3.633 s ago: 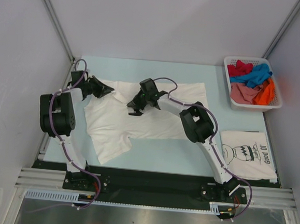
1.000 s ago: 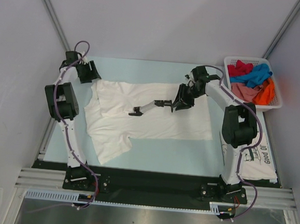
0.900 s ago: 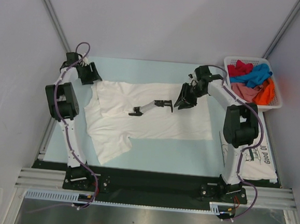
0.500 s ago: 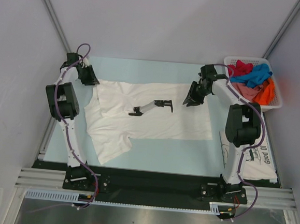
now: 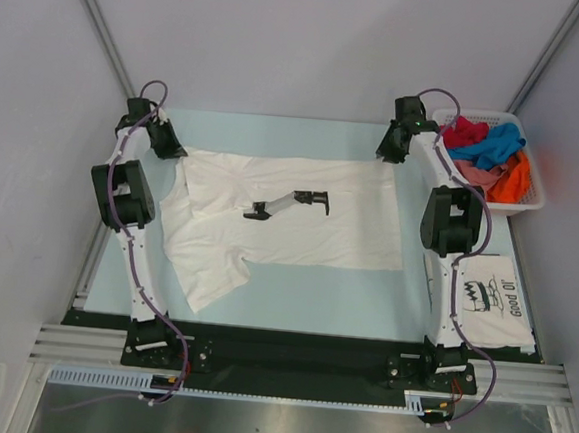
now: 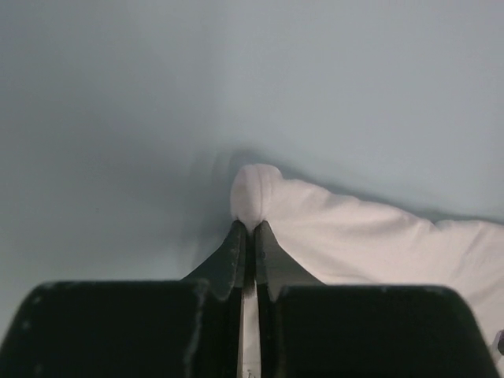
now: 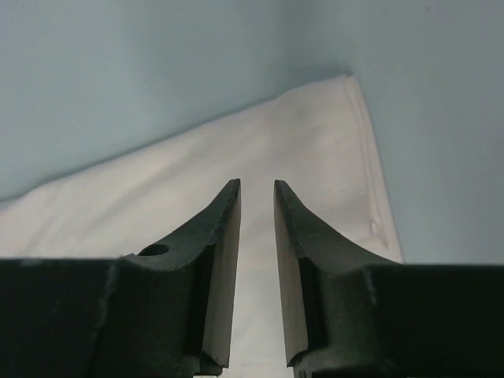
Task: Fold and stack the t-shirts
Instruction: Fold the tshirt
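Note:
A white t-shirt [image 5: 308,240] with a black-and-grey print lies spread on the pale blue table [image 5: 313,294]. My left gripper [image 5: 168,148] is at its far left corner and is shut on a bunched bit of the white cloth [image 6: 253,193], with the fingertips [image 6: 236,236] pinched tight. My right gripper [image 5: 386,153] hovers over the shirt's far right corner [image 7: 346,134]; its jaws stand a little apart with nothing between them. A folded white t-shirt with black cartoon print [image 5: 485,302] lies at the front right. Red, blue, pink and orange shirts [image 5: 487,150] fill the basket.
A slim black-and-grey print is on the middle of the spread shirt. The white lattice basket [image 5: 533,204] stands at the far right. Grey walls close in the table on the left, back and right.
My right gripper moved from the shirt's middle to its far right corner. My left gripper drew the left corner farther back; the shirt lies flatter.

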`<action>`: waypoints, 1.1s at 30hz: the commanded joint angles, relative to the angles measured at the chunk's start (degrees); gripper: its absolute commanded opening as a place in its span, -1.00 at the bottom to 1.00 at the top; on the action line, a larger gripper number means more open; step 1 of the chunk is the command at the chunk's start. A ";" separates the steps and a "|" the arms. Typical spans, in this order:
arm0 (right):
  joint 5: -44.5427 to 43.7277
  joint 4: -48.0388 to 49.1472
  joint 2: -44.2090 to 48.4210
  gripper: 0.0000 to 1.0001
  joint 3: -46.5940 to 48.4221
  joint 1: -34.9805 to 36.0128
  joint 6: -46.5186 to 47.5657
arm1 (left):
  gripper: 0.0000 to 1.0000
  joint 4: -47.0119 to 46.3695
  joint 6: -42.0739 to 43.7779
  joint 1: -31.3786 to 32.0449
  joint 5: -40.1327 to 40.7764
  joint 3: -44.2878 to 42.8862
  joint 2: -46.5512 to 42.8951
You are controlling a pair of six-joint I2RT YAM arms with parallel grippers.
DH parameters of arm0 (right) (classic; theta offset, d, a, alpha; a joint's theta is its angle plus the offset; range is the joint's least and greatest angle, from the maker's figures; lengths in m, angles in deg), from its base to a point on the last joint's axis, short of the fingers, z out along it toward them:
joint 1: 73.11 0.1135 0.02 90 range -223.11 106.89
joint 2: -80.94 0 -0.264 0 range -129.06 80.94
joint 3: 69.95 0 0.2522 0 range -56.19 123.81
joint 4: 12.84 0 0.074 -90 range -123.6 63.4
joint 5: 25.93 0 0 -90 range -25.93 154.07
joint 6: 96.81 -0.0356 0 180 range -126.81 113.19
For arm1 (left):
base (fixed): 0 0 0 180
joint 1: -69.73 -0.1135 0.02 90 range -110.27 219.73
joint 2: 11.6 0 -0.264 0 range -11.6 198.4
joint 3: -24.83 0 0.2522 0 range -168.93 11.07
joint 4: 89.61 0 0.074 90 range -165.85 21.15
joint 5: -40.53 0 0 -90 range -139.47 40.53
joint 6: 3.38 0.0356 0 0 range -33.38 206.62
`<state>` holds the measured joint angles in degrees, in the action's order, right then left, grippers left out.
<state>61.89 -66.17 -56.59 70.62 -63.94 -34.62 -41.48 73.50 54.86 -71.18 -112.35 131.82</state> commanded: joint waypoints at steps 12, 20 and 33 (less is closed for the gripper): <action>-3.47 -22.05 23.42 0.00 -21.78 5.85 7.50 | 0.57 1.93 -14.81 1.51 23.72 31.61 -33.78; 11.13 -11.51 39.62 0.08 -46.11 10.52 9.27 | 0.50 10.27 -30.19 8.28 28.49 68.89 -68.21; 16.33 -8.68 45.16 0.09 -52.09 6.83 8.56 | 0.34 16.43 -44.45 12.41 31.21 85.89 -79.96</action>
<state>76.65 -76.42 -14.56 19.76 -57.21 -26.45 -23.75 31.53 66.86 -42.86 -25.88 51.95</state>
